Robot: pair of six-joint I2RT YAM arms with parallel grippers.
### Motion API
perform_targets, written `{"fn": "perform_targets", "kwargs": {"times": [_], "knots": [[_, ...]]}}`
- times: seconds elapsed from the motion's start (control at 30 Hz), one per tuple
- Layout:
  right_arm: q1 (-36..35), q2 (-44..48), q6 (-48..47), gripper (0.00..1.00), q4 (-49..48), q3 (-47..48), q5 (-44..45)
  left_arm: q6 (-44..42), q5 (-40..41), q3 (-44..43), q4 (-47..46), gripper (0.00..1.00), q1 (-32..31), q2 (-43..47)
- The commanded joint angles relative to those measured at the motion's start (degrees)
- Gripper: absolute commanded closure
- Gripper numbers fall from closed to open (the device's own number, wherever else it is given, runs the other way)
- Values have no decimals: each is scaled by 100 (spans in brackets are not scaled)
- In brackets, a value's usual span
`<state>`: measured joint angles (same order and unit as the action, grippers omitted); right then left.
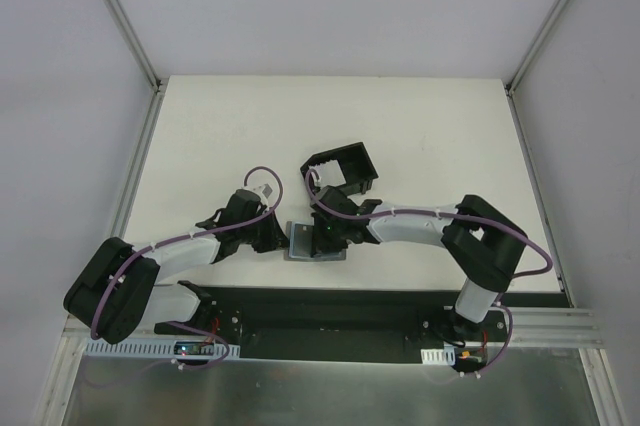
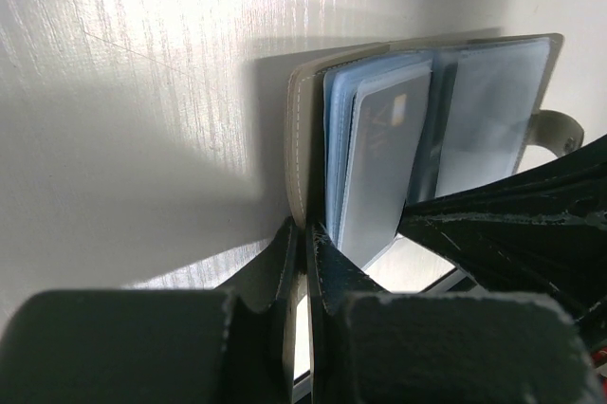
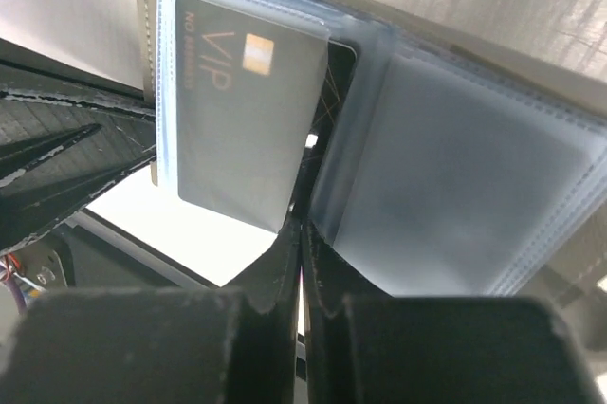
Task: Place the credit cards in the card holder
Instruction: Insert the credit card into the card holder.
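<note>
An open grey wallet [image 1: 305, 244] lies between both grippers, its clear sleeves [image 3: 455, 195] fanned out. My left gripper [image 2: 308, 233] is shut on the wallet's cover [image 2: 302, 138] at its left edge. A grey VIP card [image 3: 242, 119] with a gold chip sits in one sleeve. Behind it a dark credit card [image 3: 337, 82] runs down between the sleeves towards my right gripper [image 3: 302, 224], which is shut and empty. The black card holder [image 1: 352, 186] stands on the table just beyond the wallet, behind the right gripper [image 1: 328, 236].
The left gripper [image 1: 272, 236] and the right one meet over the wallet near the table's front middle. A black base plate [image 1: 330, 311] runs along the near edge. Grey walls enclose the white table [image 1: 420, 136] on three sides.
</note>
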<state>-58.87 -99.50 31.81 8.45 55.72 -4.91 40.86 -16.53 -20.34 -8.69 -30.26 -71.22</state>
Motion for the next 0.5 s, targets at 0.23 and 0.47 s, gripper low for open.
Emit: {"fn": "perform_targets", "kwargs": {"times": [0.23, 0.47], "knots": [[-2, 923, -535, 63, 386, 175, 666, -237, 186, 197, 535, 100, 20, -94], [656, 1469, -1088, 42, 684, 667, 552, -166, 168, 171, 544, 100, 20, 47]]}}
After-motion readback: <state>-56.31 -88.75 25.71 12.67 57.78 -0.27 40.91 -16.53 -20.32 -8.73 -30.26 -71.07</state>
